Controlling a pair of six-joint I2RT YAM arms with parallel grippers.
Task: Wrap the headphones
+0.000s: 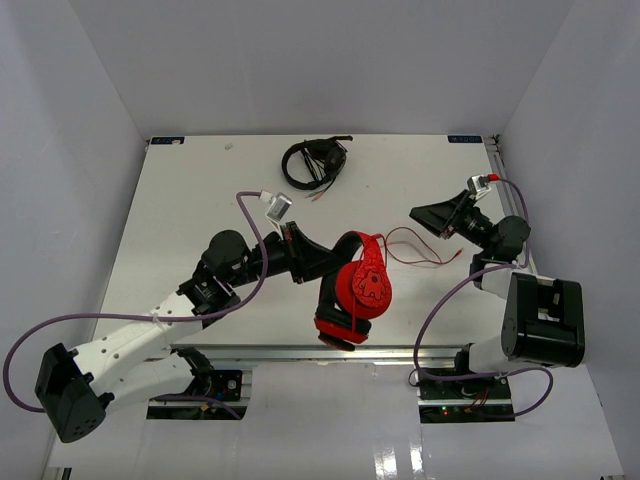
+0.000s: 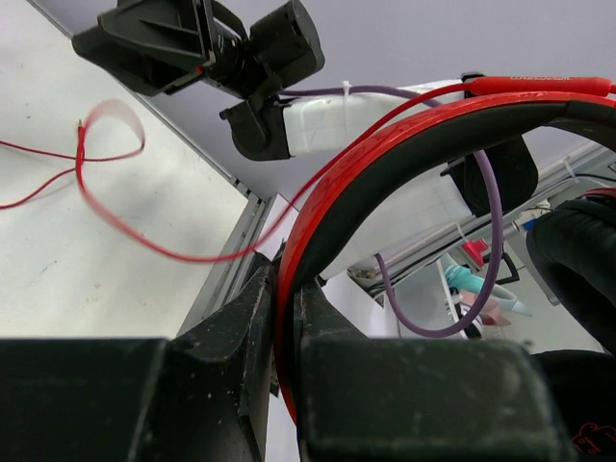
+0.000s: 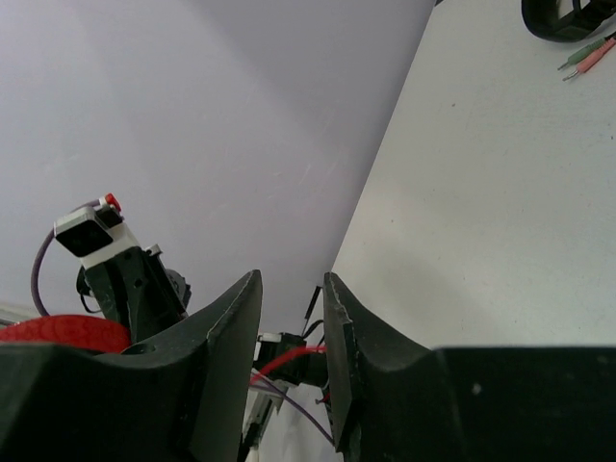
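Holding headphones (image 1: pixel 362 285) by headband (image 2: pixel 385 164) in nearly closed left gripper (image 2: pixel 286 298), near front table (image 1: pixel 200 200) edge; posing right gripper (image 3: pixel 292 318) part-open, empty, near loose red cable (image 2: pixel 38 150).

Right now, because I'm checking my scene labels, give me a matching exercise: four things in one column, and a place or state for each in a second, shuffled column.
Things:
1. red headphones
2. black headphones
3. red cable
4. left gripper

Place or state:
A. lying at the far edge of the table
B. shut on the red headband
C. held up near the front edge
D. trailing loose over the table

Pairs: 1-C, 2-A, 3-D, 4-B
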